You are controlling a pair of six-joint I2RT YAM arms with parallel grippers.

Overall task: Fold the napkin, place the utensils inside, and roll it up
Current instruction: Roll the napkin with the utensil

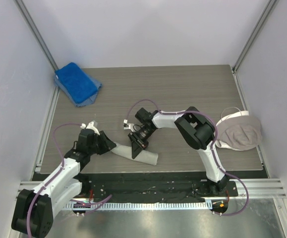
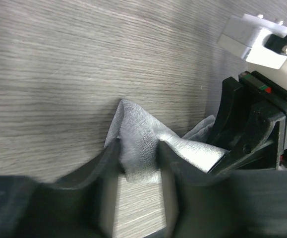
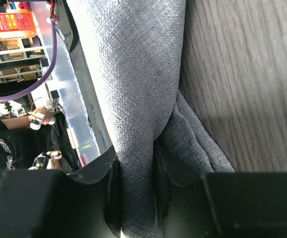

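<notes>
The napkin (image 1: 142, 155), a light grey cloth, lies as a long bunched roll on the table (image 1: 183, 89) close to its near edge, slanting from upper left to lower right in the top view. Its right end lies free on the wood, while both tools hold its left part.

The left tool (image 1: 109, 145) grasps the roll's left end. In the left wrist view the napkin (image 2: 141, 141) rises in a crumpled peak off the table (image 2: 84, 74). A fold of it fills the gap between the 2 fingers (image 2: 108, 158) of the left tool (image 2: 139, 151).

The right tool (image 1: 136, 145) comes down on the roll just beside that, nearer the middle, and is clenched on it. In the right wrist view the napkin (image 3: 138, 74) runs as a thick band straight through the right tool (image 3: 136, 176), squeezed narrow between its 2 fingers (image 3: 114, 181). A looser fold bulges out to the right against the table (image 3: 242, 74). The 2 tools are near each other, and the right tool (image 2: 252, 124) shows at the right side of the left wrist view.

Further out, a blue towel (image 1: 76, 82) lies folded in the far left corner. A beige cloth (image 1: 240, 133) with a white edge lies at the table's right edge. Both are well apart from the napkin.
</notes>
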